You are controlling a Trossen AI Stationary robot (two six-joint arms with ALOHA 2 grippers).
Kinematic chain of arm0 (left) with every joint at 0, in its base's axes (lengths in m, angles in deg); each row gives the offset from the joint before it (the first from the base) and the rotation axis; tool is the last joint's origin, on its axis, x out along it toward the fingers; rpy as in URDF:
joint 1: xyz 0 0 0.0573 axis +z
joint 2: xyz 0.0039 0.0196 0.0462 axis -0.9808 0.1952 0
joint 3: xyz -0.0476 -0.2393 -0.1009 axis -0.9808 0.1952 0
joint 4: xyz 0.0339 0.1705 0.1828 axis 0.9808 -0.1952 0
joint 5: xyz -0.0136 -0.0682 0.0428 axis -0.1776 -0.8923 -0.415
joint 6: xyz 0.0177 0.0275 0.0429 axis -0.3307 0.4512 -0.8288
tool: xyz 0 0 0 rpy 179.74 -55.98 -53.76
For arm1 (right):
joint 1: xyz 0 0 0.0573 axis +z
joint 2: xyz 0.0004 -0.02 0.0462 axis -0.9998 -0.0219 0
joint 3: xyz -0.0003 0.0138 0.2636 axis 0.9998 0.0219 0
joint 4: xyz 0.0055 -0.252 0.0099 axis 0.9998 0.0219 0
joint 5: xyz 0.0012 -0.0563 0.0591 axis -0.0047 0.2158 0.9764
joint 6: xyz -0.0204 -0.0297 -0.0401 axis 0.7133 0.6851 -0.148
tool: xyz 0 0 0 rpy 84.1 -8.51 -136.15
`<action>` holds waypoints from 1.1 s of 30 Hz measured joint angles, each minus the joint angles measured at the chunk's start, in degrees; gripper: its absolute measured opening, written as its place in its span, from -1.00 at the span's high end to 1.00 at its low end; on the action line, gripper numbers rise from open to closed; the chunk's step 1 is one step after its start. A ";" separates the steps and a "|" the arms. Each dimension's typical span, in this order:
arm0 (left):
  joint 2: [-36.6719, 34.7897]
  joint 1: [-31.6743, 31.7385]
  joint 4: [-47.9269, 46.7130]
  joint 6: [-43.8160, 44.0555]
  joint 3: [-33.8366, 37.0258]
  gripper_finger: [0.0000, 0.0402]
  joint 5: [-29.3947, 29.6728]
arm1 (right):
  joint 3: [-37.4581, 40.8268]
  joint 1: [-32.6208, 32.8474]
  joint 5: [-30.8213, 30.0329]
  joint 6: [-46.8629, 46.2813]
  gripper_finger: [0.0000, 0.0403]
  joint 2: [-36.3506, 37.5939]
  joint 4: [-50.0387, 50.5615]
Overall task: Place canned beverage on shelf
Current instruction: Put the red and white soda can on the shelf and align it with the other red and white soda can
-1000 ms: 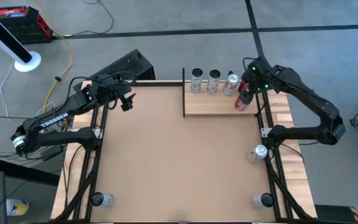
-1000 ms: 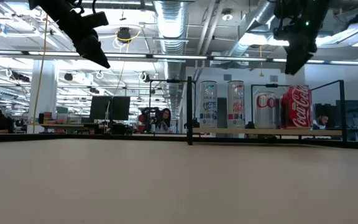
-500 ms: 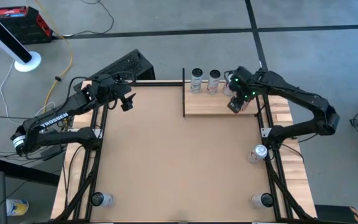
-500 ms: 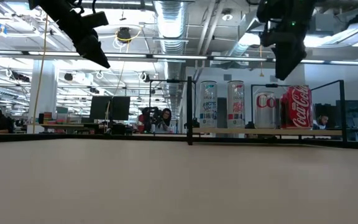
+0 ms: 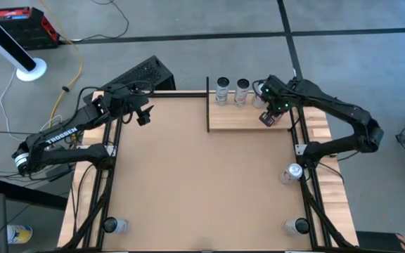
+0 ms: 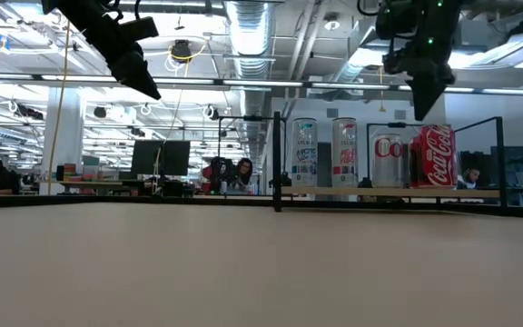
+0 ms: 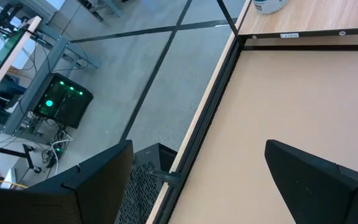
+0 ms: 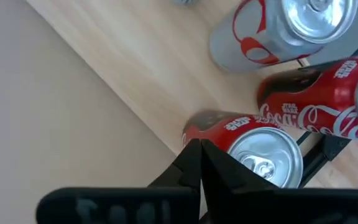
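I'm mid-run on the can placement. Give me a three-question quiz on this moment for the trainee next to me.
1. True or false: the right gripper is clamped around the red can on the shelf.
2. Where is the left gripper? A) over the shelf; B) above the table's far left area, away from the shelf, fingers open; C) shut on a can.
3. How many red cans show in the right wrist view?

Key
1. False: it hangs just above the can with its fingers shut on nothing.
2. B.
3. Two, beside a silver can.
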 joint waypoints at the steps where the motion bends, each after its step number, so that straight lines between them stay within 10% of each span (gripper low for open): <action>1: 0.00 0.00 -0.02 0.00 0.00 -0.74 0.00 | 0.51 -0.11 0.00 -0.03 0.84 0.00 -0.29; 33: 0.00 0.00 -0.02 0.09 0.00 -0.74 0.00 | 5.22 -2.26 -5.07 1.39 0.90 -0.04 0.98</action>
